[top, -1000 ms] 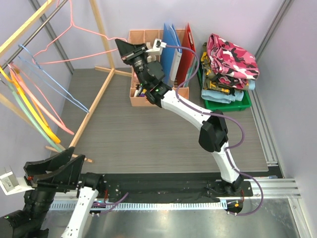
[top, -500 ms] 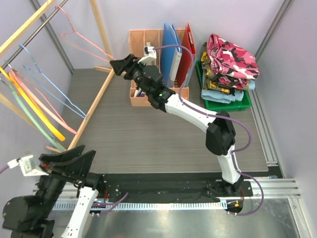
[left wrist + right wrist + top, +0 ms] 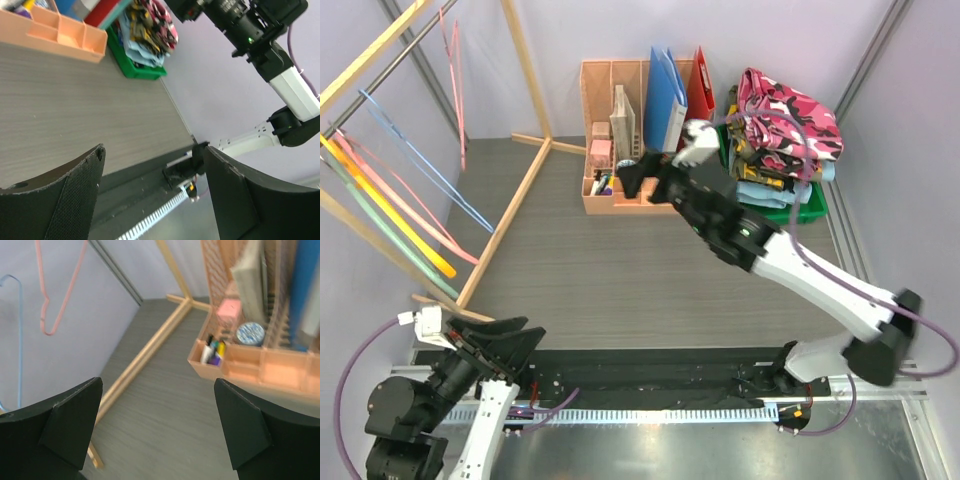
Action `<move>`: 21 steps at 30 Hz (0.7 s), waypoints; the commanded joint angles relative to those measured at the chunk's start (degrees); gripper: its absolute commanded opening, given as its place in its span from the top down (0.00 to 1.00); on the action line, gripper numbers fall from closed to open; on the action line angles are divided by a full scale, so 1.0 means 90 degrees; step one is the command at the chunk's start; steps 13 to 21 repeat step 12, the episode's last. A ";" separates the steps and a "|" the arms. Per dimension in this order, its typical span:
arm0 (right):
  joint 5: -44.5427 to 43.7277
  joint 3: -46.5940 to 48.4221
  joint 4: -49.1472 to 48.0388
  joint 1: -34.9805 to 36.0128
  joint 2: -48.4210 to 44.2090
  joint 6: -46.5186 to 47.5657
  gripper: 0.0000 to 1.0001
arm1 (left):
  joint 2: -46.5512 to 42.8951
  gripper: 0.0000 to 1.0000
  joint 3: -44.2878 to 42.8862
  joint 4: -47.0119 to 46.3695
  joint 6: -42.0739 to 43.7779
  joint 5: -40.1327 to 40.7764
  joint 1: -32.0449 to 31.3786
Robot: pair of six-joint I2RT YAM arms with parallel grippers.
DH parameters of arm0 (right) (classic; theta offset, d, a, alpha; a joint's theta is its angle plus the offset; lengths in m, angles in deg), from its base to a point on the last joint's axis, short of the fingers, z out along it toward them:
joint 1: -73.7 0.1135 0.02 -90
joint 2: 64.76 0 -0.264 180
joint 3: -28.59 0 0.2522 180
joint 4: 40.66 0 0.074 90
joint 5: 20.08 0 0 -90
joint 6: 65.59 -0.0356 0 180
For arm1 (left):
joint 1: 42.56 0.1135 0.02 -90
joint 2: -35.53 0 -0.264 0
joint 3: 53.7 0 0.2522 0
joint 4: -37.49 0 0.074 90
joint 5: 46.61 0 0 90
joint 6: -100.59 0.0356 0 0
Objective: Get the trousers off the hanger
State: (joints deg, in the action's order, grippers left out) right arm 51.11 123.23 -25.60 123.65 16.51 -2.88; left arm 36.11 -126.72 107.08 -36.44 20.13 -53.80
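Trousers [image 3: 788, 120] are stacked in the bin [image 3: 775, 212] at 1 o'clock; hangers [image 3: 392, 216] appear bare. Left fingers [image 3: 60, 200] and right fingers [image 3: 55, 425] are held apart, empty. The adjacent organizer [image 3: 605, 205] could be struck by a low right-arm swing.

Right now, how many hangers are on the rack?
5, all on the rack at far left: pink wire hanger farthest back, blue wire hanger next, then salmon hanger, yellow hanger and green hanger. The frame edge may hide more.
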 commanded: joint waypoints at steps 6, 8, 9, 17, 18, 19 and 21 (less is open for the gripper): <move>-0.0440 -0.4116 0.1428 0.0094 -0.3344 -0.1946 0.00 | -0.0357 0.19 0.0833 -0.0217 0.0029 -0.1985 0.0048; -0.0284 -0.4833 0.1292 0.0104 -0.4162 -0.2269 0.01 | -0.0357 0.19 0.0920 -0.0256 0.0127 -0.2034 0.0048; -0.0225 -0.5562 0.1185 0.0114 -0.4467 -0.2512 0.01 | -0.0357 0.19 0.0950 -0.0353 0.0118 -0.2044 0.0048; -0.0117 -0.6697 0.0755 0.0123 -0.5481 -0.2894 0.00 | -0.0357 0.18 0.1251 -0.0820 -0.0116 -0.2278 0.0048; -0.0117 -0.6697 0.0755 0.0123 -0.5481 -0.2894 0.00 | -0.0357 0.18 0.1251 -0.0820 -0.0116 -0.2278 0.0048; -0.0117 -0.6697 0.0755 0.0123 -0.5481 -0.2894 0.00 | -0.0357 0.18 0.1251 -0.0820 -0.0116 -0.2278 0.0048; -0.0117 -0.6697 0.0755 0.0123 -0.5481 -0.2894 0.00 | -0.0357 0.18 0.1251 -0.0820 -0.0116 -0.2278 0.0048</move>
